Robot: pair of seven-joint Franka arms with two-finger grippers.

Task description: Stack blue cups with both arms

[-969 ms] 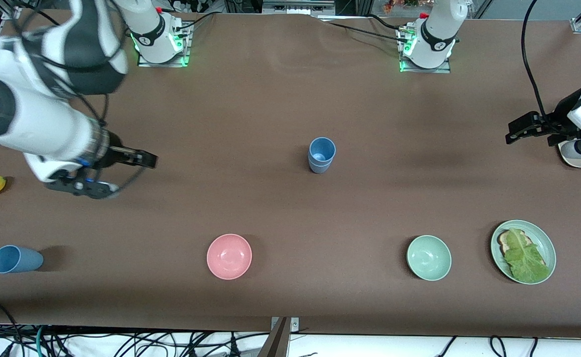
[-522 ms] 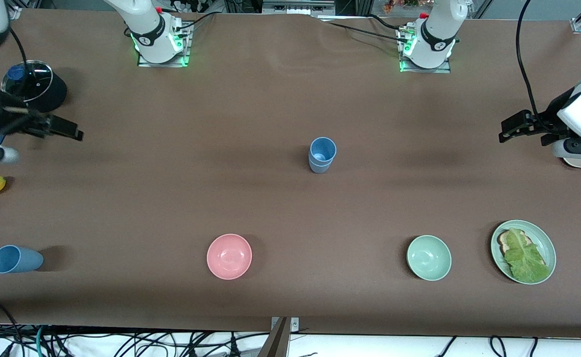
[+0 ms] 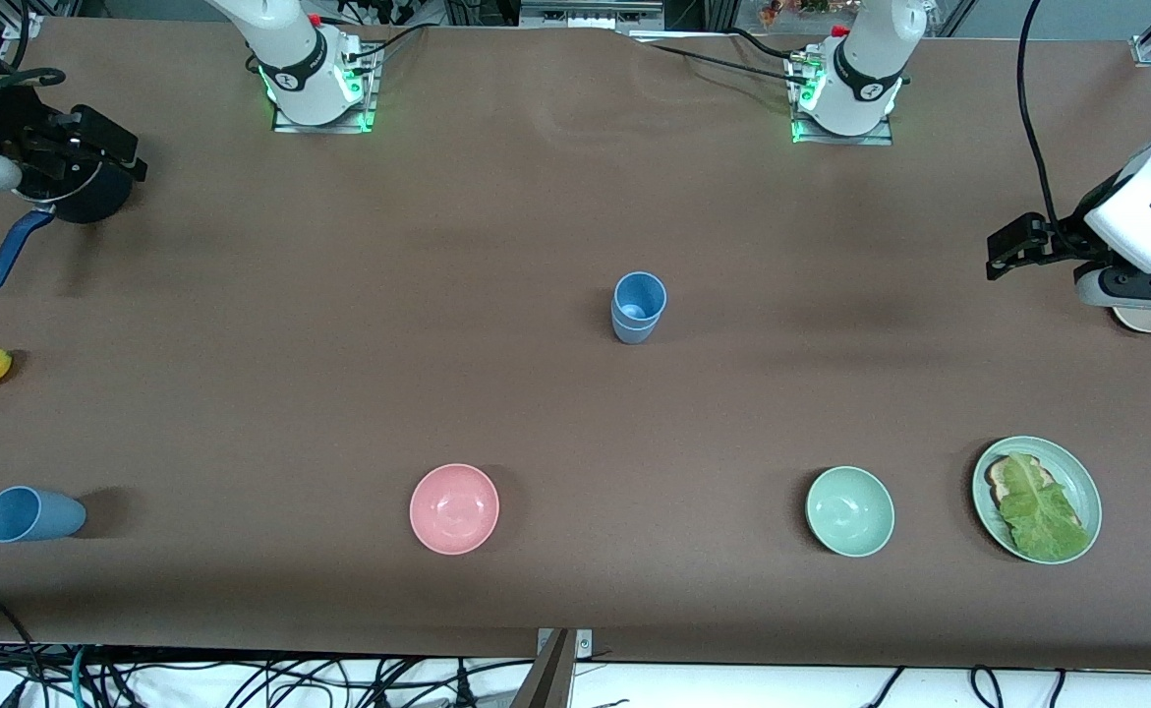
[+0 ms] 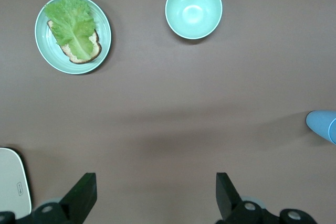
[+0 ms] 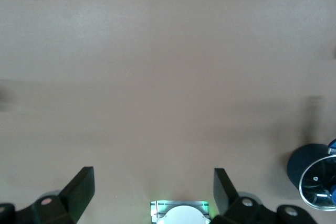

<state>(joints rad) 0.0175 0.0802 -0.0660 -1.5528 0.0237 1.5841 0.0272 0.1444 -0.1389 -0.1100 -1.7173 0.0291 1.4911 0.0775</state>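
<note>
I count three matte dusty-blue tumblers: two nested upright [image 3: 639, 307] mid-table, one upright near the front corner. Left gripper [image 4: 156, 195] and right gripper [image 5: 153, 190] both hang spread apart, empty.

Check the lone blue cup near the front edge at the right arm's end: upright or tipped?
Upright. The blue cup stands on its base on the table, its open rim facing up and its tapered wall showing full length.

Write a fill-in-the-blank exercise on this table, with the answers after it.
1. The stacked cups stand upright, and the lone cup stands on its ____.
2. The plate holds toast and ____.
3. The pink bowl sits nearer the ____ arm's end than the green bowl.
4. Both the left gripper and the right gripper are ____.

Answers: base; lettuce; right; open
</note>
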